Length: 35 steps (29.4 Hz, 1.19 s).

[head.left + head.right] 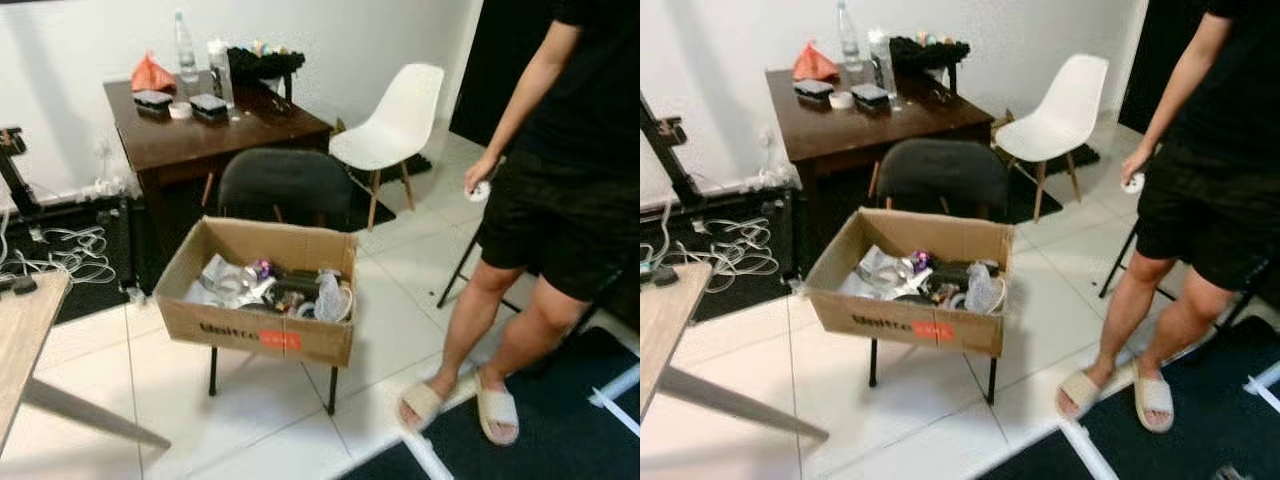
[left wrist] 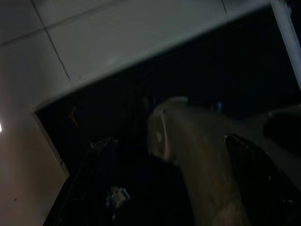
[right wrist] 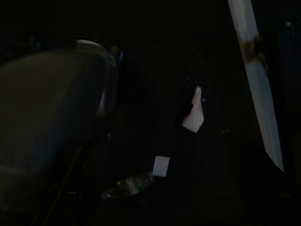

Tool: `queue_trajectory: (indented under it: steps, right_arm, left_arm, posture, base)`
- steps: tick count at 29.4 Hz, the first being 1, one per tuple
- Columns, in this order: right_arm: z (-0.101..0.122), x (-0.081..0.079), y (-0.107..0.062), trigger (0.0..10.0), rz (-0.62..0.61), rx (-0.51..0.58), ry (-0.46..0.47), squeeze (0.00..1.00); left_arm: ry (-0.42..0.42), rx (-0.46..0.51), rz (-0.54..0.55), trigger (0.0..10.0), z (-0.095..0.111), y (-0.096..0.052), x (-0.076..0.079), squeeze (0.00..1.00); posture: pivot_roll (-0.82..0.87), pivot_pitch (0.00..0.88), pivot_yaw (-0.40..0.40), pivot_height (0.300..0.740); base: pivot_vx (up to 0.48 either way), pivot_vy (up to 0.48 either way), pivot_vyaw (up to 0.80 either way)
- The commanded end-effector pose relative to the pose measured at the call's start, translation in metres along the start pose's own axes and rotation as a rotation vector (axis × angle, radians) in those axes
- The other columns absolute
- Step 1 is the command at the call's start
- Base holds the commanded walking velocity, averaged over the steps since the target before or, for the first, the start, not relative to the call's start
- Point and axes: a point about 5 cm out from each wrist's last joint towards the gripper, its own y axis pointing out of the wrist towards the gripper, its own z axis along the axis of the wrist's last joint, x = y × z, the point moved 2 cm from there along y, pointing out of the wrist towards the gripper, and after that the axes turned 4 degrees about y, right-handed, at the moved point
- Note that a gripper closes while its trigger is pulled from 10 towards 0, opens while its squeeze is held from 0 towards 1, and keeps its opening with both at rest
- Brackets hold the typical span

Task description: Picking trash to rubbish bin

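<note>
A cardboard box printed with red and black sits on a dark chair in the middle of the room. It holds crumpled paper, plastic and other trash. The right wrist view is very dark: a white crumpled scrap, a small white square and a clear plastic bottle lie on a black mat. In the left wrist view my left gripper hangs open over a black mat, its fingers wide apart, with a pale blurred shape between them.
A person in black shorts and slippers stands at the right, holding a small white thing. A brown table with bottles stands at the back beside a white chair. A wooden tabletop juts in at front left. Cables lie at left.
</note>
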Motion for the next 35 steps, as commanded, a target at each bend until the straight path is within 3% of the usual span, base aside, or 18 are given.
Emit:
queue_trajectory:
  steps: [1,12,19,22,35]
  right_arm:
    - [-0.005,0.001,0.0,10.0,0.005,-0.016,0.007,0.0]
    - [-0.002,0.004,-0.001,10.0,0.011,-0.009,0.013,0.0]
    - [-0.001,-0.005,0.0,10.0,0.028,-0.003,0.025,0.0]
    - [0.008,-0.016,0.002,10.0,0.054,0.012,0.027,0.0]
    - [0.038,-0.034,0.004,10.0,0.085,0.05,0.007,0.0]
  left_arm:
    - [-0.004,-0.039,-0.011,10.0,-0.011,-0.001,0.004,0.0]
    - [-0.005,-0.065,-0.022,10.0,-0.018,0.001,0.011,0.0]
    - [-0.007,-0.053,-0.016,10.0,-0.013,0.003,0.013,0.0]
    - [-0.004,-0.05,-0.007,10.0,-0.01,0.004,0.012,0.0]
    - [0.0,-0.069,-0.015,10.0,-0.015,0.004,0.015,0.0]
  posture:
    - [-0.02,0.138,0.019,0.74]
    - [-0.02,0.136,0.016,0.74]
    - [-0.02,0.137,0.019,0.74]
    - [-0.02,0.137,0.019,0.74]
    - [-0.02,0.138,0.02,0.74]
  base:
    - [0.0,0.0,0.0]
    - [0.0,-0.405,0.0]
    - [0.0,-0.256,0.0]
    - [0.0,0.0,0.78]
    - [0.0,0.0,0.77]
